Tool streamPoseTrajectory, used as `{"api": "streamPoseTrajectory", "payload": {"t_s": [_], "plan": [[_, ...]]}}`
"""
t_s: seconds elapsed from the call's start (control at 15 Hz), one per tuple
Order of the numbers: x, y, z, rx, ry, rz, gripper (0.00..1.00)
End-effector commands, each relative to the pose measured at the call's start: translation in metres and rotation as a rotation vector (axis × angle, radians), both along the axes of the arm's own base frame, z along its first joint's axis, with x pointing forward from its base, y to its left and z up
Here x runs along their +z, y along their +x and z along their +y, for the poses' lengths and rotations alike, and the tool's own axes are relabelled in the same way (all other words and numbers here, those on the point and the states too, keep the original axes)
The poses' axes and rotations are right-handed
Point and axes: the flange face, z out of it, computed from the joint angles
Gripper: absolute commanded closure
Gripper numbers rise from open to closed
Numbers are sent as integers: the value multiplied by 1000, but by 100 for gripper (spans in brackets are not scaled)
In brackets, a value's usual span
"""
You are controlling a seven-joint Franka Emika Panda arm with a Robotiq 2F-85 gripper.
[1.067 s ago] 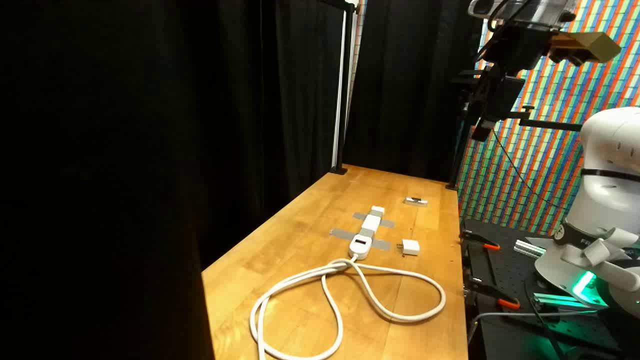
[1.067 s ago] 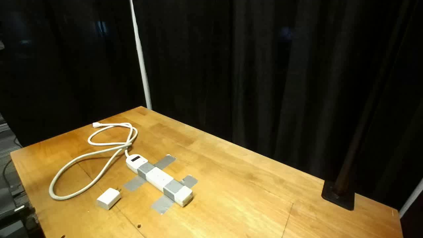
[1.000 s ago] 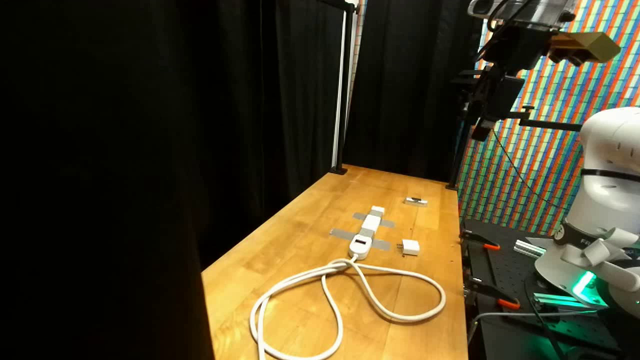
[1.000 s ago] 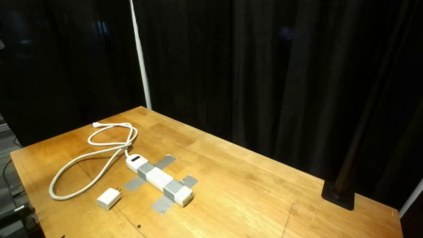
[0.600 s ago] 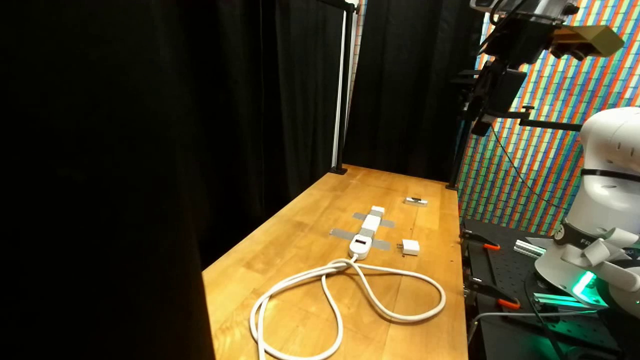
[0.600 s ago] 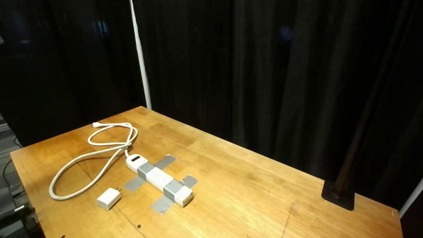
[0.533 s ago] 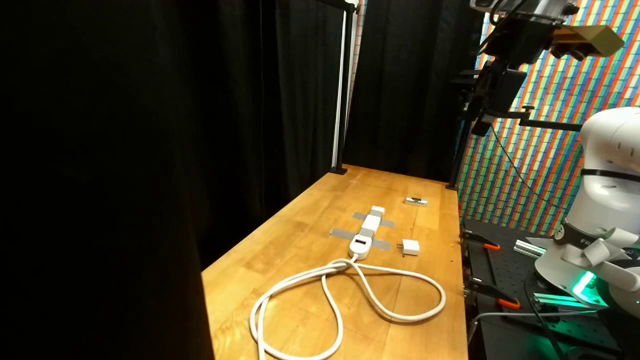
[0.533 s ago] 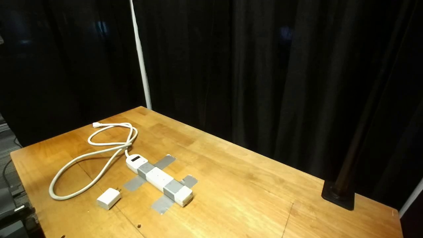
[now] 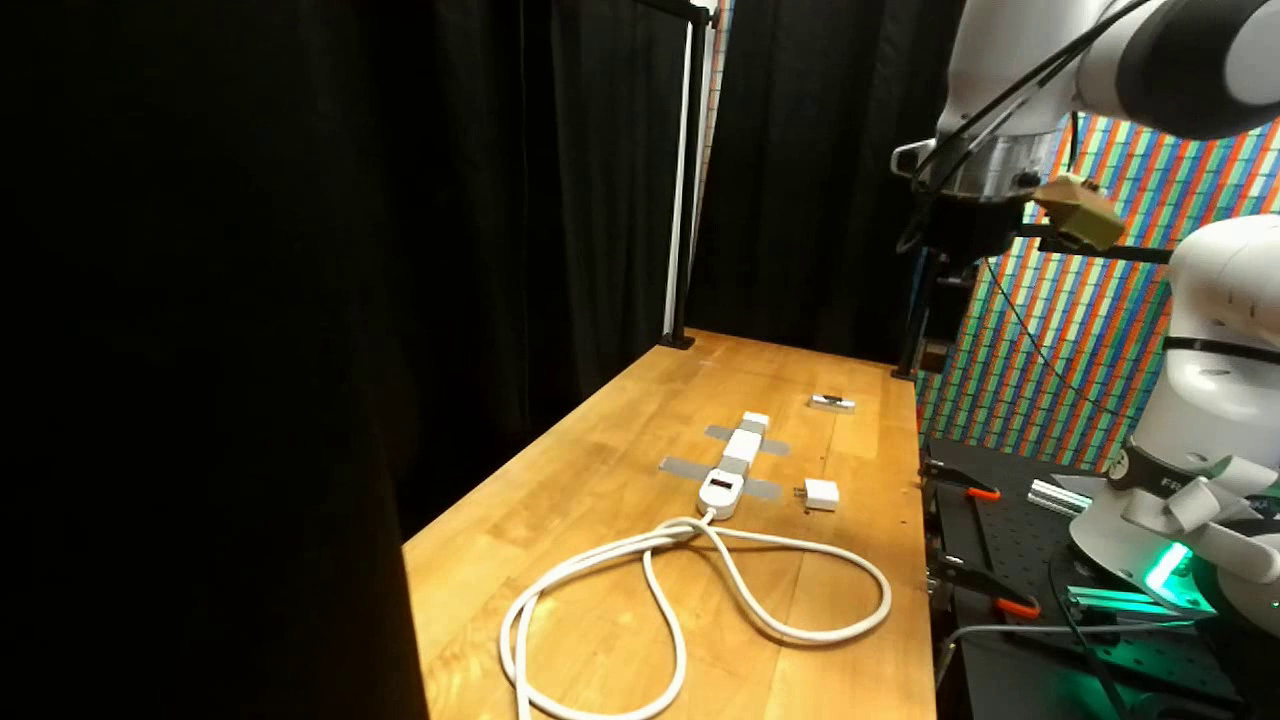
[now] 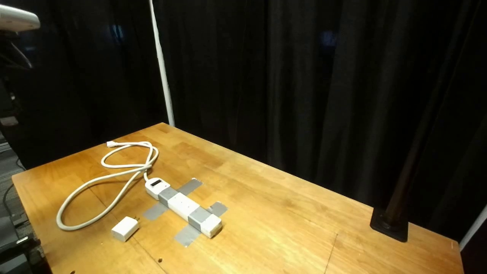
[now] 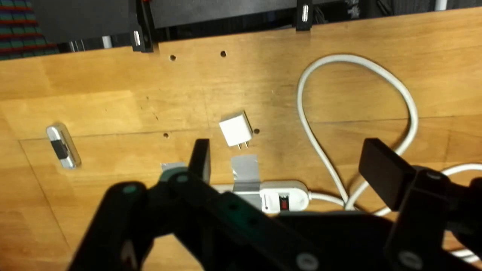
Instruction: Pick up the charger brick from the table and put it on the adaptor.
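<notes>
The charger brick is a small white block lying on the table, its metal prongs pointing toward the adaptor. The brick also shows in an exterior view and in the wrist view. The adaptor is a long white strip held down by grey tape; it also shows in an exterior view. In the wrist view its switch end shows and the rest is mostly hidden behind my gripper. My gripper is open and empty, high above the table, its fingers wide apart.
A white cable loops over the table beside the adaptor. A small grey-and-dark item lies farther along the table. Black clamps grip the table's robot-side edge. Black posts stand at the table's far corners.
My arm has come lower, and the gripper has turned from a tilt to point more downward. The arm now shows at the left edge of an exterior view. The objects have not moved.
</notes>
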Motion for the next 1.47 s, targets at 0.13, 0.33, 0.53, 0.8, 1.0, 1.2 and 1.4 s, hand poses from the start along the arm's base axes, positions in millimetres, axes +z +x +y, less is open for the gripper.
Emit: {"api": "streamPoseTrajectory", "payload": {"t_s": [0.13, 0.33, 0.53, 0.8, 1.0, 1.2, 1.4], "plan": [[-59, 40, -13, 157, 113, 55, 0], [-87, 63, -27, 263, 166, 21, 0], [-120, 78, -46, 335, 210, 16, 0], [-169, 86, -64, 398, 245, 15, 0], [-203, 81, -71, 363, 237, 62, 0], [-228, 74, -74, 303, 215, 101, 0], [-241, 72, -75, 289, 170, 99, 0]]}}
